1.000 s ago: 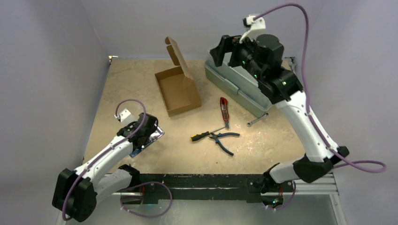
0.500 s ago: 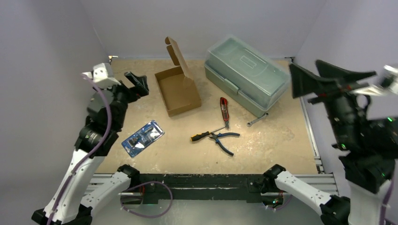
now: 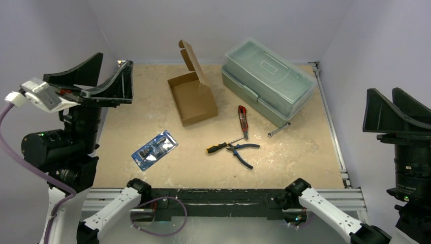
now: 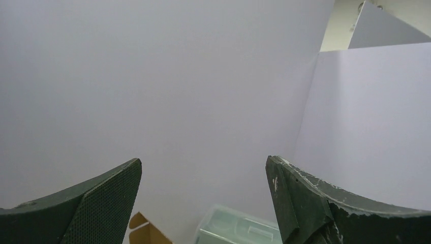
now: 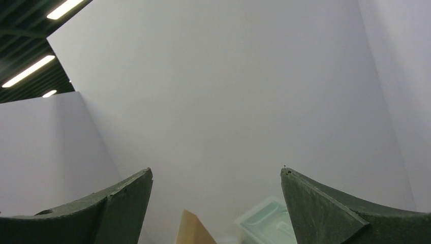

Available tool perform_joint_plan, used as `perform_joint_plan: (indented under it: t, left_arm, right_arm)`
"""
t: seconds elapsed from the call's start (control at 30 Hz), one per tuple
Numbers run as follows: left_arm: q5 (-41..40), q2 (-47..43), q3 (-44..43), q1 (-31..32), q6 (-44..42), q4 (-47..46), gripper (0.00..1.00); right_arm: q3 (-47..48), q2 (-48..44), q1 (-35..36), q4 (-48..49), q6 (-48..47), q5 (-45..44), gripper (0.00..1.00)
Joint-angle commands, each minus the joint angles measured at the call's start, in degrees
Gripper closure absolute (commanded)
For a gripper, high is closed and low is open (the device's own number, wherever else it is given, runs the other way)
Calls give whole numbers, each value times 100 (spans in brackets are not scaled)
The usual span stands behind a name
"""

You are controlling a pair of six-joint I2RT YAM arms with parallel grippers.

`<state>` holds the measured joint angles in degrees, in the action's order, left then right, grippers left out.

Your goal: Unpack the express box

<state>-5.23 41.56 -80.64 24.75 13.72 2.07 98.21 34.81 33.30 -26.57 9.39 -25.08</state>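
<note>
The express box is a small brown cardboard mailer at the back middle of the table, its lid standing up and only bare cardboard showing inside. A blue blister pack lies flat at the front left, well clear of the box. My left gripper hangs open high at the left edge, holding nothing. Raised at the right edge, my right gripper is open and empty as well. Both wrist views face the back wall: the left gripper and the right gripper frame the box flap.
A translucent grey-green toolbox, lid down, stands at the back right. In front of it lie a red utility knife, a screwdriver, pliers and a small wrench. Walls enclose the table on three sides.
Both arms have swung back and up to the table's sides. The left one rose off the blue pack, which stays on the table; the right one left the toolbox.
</note>
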Motion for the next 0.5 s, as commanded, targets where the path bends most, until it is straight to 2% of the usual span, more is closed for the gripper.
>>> perform_joint_plan:
  t: [0.0, 0.47]
  left_arm:
    - [211, -65, -204, -32, -305, -465, 8]
    - [162, -39, -80, -32, -291, -483, 10]
  right_arm:
    - [-104, -133, -25, 171, 2, -225, 1]
    - [-402, -211, -25, 272, 131, 41, 1]
